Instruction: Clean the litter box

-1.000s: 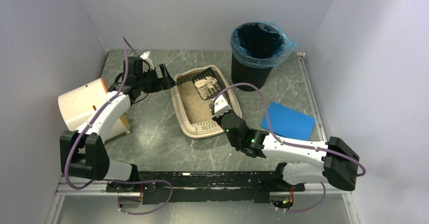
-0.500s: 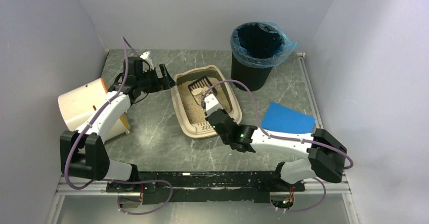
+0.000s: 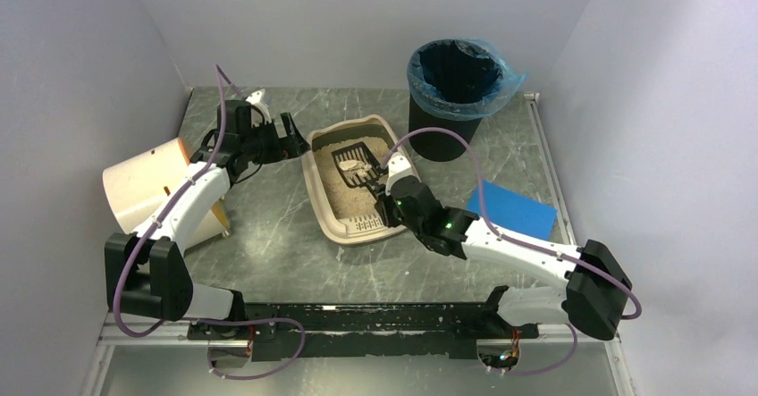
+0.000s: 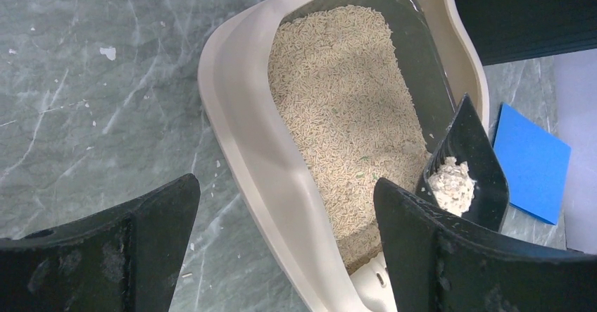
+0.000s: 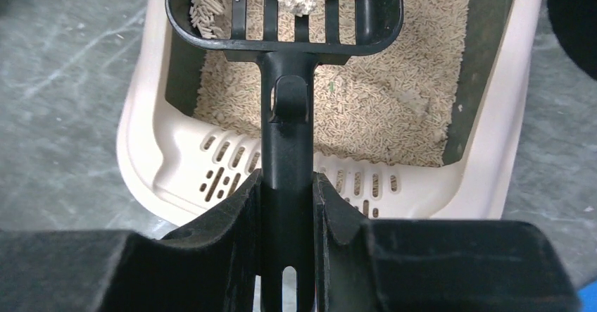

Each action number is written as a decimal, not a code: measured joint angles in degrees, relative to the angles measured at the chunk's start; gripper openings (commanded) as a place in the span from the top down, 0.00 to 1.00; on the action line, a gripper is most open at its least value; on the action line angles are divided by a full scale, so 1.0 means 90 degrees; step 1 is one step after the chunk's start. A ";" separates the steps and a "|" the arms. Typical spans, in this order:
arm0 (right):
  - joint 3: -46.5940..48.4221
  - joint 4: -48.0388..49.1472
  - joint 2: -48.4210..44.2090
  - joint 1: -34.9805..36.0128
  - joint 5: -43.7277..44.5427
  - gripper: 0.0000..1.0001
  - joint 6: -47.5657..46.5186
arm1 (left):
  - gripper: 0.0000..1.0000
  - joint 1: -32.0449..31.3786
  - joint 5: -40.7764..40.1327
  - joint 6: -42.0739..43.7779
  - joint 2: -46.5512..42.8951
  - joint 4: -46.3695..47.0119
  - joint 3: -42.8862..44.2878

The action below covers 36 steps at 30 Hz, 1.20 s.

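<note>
Roughly mid-table (image 3: 268, 235), the litter box (image 3: 315, 190) sits flat: beige, shallow, rounded corners, tan pellet litter inside, dark inner walls showing above the litter. Its long axis runs near-to-far, slightly skewed; the slotted grate lip points toward the arm bases. The right claw (image 5: 286, 192) pinches the handle of a black scoop (image 5: 287, 115), a pale clump (image 4: 450, 184) in its blade over the litter. The left claw (image 3: 290, 141) is spread wide, just beside the far-left rim.
</note>
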 measured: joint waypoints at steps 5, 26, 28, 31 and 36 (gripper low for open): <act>-0.0015 -0.0022 -0.0100 -0.0209 -0.0559 1.00 0.0413 | 0.02 0.0000 -0.0019 0.0000 -0.0027 0.0000 0.0000; 0.0029 -0.0180 -0.0318 -0.1219 -0.2069 1.00 0.1433 | 0.02 0.0000 -0.0024 0.0002 -0.0029 0.0000 -0.0002; 0.0097 -0.0304 -0.0308 -0.1202 -0.2011 1.00 0.1285 | 0.02 0.0000 -0.0024 0.0002 -0.0029 0.0002 -0.0002; 0.0393 -0.0627 -0.0151 -0.0935 -0.1498 1.00 0.0814 | 0.02 0.0000 -0.0024 0.0002 -0.0029 0.0002 -0.0010; 0.0920 -0.1022 0.0262 0.0039 -0.0019 1.00 -0.0036 | 0.02 0.0000 -0.0022 0.0002 -0.0029 0.0005 -0.0010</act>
